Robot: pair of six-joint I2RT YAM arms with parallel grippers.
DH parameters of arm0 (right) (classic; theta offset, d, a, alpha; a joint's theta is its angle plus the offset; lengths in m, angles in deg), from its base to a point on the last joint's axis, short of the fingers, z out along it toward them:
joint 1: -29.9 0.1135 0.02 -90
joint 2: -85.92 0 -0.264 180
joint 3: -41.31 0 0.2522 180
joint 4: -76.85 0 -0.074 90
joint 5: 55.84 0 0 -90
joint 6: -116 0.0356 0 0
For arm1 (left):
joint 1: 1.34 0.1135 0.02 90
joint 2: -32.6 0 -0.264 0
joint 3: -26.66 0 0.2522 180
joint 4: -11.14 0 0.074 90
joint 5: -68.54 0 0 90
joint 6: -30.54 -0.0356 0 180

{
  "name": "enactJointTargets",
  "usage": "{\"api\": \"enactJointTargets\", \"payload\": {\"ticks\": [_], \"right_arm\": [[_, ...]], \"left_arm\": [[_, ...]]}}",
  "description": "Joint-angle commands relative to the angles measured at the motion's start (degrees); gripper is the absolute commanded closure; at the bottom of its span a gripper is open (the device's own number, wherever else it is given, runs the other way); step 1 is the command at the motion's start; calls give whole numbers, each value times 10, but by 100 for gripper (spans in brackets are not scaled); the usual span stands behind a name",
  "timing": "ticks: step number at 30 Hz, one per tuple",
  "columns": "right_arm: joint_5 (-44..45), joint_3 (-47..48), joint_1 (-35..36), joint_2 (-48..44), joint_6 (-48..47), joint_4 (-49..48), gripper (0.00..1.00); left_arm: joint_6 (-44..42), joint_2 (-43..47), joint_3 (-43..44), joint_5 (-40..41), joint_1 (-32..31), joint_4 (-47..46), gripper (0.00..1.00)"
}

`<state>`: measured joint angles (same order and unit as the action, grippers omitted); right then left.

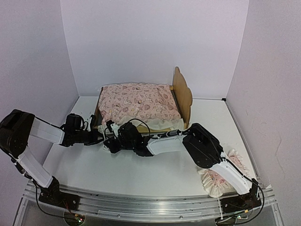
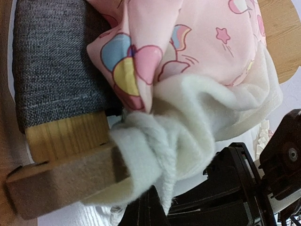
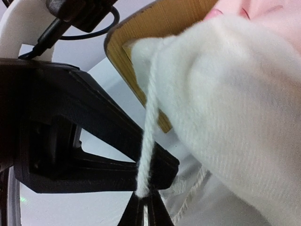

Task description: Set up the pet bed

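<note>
pet bed (image 1: 184, 95) far centre of bench (image 1: 141, 174), long axis left-right, headboard right | left hand (image 1: 99, 137) clamped on mattress cushion (image 1: 138, 103) white tie cord at foot corner | right hand (image 3: 143, 209) near-closed, pinching hem strand

Left arm (image 1: 37, 136) and right arm (image 1: 211, 155): bulky black joint housings, white link covers. Left gripper (image 1: 100, 137) and right gripper (image 1: 108, 142) matte black plastic, angular fingers. Black cable (image 1: 141, 123) loops just behind right gripper.
</note>
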<state>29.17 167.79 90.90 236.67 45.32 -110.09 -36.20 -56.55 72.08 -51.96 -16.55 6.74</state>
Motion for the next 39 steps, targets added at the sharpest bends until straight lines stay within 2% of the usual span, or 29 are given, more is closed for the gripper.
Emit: {"api": "enactJointTargets", "payload": {"ticks": [1,9,11,14,16,27,39], "right_arm": [[-21,-32,-3,-66,1,-21,88],[-42,-114,-6,-143,-29,-19,72],[-29,-134,-15,-155,-18,-19,74],[-8,-145,-30,-154,13,-19,83],[3,-135,-35,-143,24,-19,85],[-9,-33,-35,-47,35,-18,87],[-32,4,-30,-11,23,-18,81]], "left_arm": [[23,-14,-7,-19,1,-36,100],[18,-25,-7,2,1,-60,100],[11,-25,-8,2,1,-67,100],[0,-25,-9,1,1,-80,100],[-5,-26,-10,2,1,-87,100],[-9,-27,-6,-11,0,-97,100],[-2,-30,-1,-11,1,-98,100]]}}
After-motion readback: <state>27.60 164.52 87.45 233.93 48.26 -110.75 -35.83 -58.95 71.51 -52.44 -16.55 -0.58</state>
